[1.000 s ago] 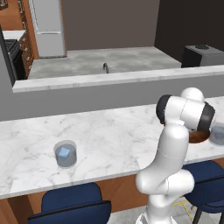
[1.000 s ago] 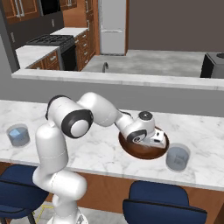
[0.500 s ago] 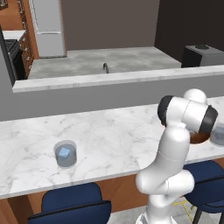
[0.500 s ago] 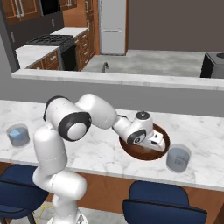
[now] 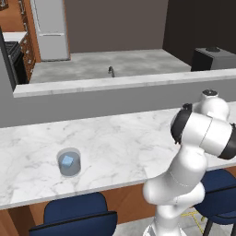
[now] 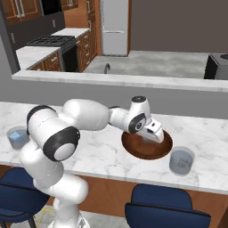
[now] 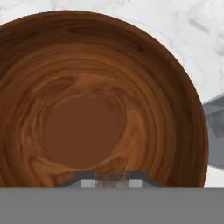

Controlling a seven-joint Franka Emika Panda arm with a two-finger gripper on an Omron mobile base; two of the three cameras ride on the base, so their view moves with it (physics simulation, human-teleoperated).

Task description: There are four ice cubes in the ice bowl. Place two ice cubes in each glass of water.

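Wooden ice bowl (image 7: 175, 87) under the gripper (image 7: 111, 180), fingers closed on a pale ice cube (image 7: 111, 180)

A white marble surface (image 6: 102, 156) held a bowl and two glasses.

The wide brown ice bowl (image 6: 147, 147) sat on the surface near its right end. One glass of water (image 6: 181, 161) stood just beside the bowl, to its right. The other glass of water (image 5: 69, 162) stood far off at the left, with an ice cube (image 5: 67, 160) in it.
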